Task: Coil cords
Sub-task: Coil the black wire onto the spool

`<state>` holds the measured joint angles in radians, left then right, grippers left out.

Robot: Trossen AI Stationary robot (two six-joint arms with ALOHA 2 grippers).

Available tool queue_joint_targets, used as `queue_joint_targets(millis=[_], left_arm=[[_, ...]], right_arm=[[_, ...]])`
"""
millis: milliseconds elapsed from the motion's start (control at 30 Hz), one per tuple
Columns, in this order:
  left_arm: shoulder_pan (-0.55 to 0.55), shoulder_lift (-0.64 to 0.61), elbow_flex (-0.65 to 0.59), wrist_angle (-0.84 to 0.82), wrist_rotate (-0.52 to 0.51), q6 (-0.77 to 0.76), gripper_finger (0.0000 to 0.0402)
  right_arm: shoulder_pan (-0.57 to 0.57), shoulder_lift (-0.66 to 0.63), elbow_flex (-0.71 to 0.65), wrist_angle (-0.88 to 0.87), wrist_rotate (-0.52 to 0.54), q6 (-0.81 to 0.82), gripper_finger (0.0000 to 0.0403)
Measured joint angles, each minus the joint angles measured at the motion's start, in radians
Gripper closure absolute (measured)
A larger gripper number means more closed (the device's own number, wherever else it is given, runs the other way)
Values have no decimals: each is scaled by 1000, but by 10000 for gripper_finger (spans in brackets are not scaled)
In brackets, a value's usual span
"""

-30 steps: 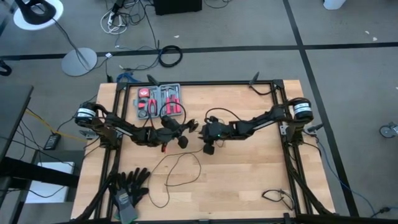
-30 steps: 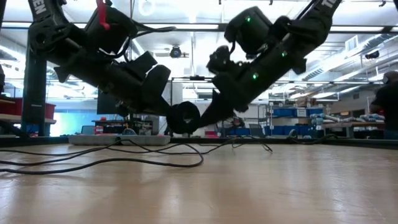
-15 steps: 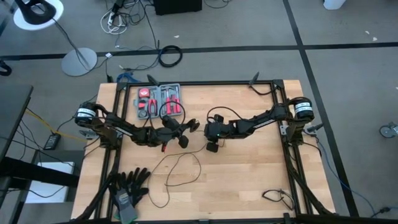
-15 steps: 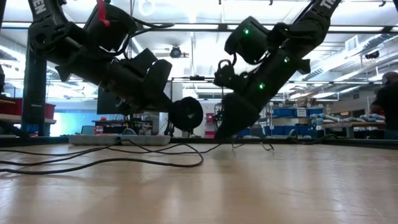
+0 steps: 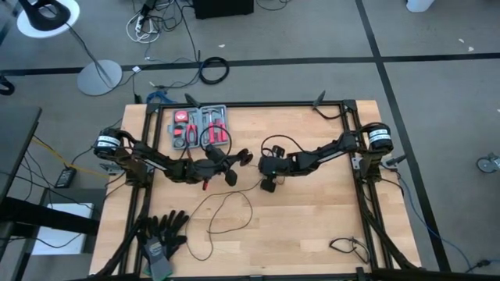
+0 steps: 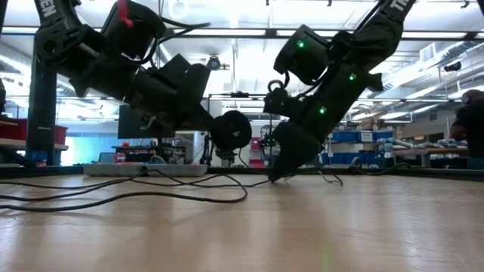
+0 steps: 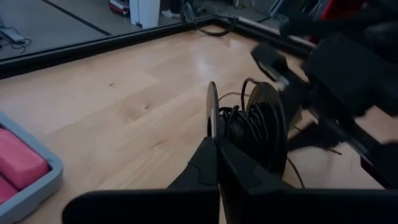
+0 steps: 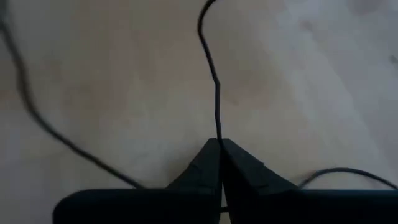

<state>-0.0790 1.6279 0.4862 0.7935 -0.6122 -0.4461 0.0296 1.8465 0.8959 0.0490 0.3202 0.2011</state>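
- Left gripper (image 5: 234,165) hangs just left of centre over the wooden surface (image 5: 312,226), jaws pinched tight on the rim of a small black spool (image 7: 261,127) with thin wire wound between its two discs.
- In the low view that spool (image 6: 231,130) is up in the air, clear of the wood.
- Right gripper (image 5: 267,186) sits close at the spool's three o'clock, tip down at the surface, jaws closed on the cord (image 8: 216,106); the thin black strand runs straight out from between the fingertips (image 8: 208,163).
- The rest of the cord (image 5: 226,211) lies slack at about six o'clock of the grippers, looping over the wood toward the near edge.
- At eleven o'clock from the spool sits a grey tool tray (image 5: 200,126) with red-handled tools, near the left arm.
- Black gloves (image 5: 162,232) lie at the seven o'clock corner, right beside the loops.
- A pair of dark-framed glasses rests at the five o'clock corner.
- On the floor beyond twelve o'clock: a thick cable ring (image 5: 213,70) and a lamp base (image 5: 99,77).
- A person (image 6: 470,125) shows at the low view's far right, in the room behind.
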Motion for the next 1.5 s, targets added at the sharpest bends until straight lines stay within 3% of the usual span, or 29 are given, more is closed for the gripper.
queue_joint_targets(millis=[300, 600, 733, 900, 1100, 1500], left_arm=[[0, 0, 4, 82, 0, 25, 401], [0, 0, 42, -127, 18, 16, 401], [0, 0, 44, -167, 65, 11, 401], [0, 0, 44, -183, 105, -9, 401], [0, 0, 44, -129, 135, -11, 401], [27, -100, 11, -137, 150, -26, 401]], right_arm=[[30, 1, 0, 213, -71, -3, 401], [30, -18, 1, 450, -67, -122, 402], [28, -56, 1, 431, 7, -156, 402], [24, -91, 2, 285, 136, -139, 403], [7, -83, 2, 87, 129, 8, 394], [21, -83, 1, -6, 60, 42, 320]])
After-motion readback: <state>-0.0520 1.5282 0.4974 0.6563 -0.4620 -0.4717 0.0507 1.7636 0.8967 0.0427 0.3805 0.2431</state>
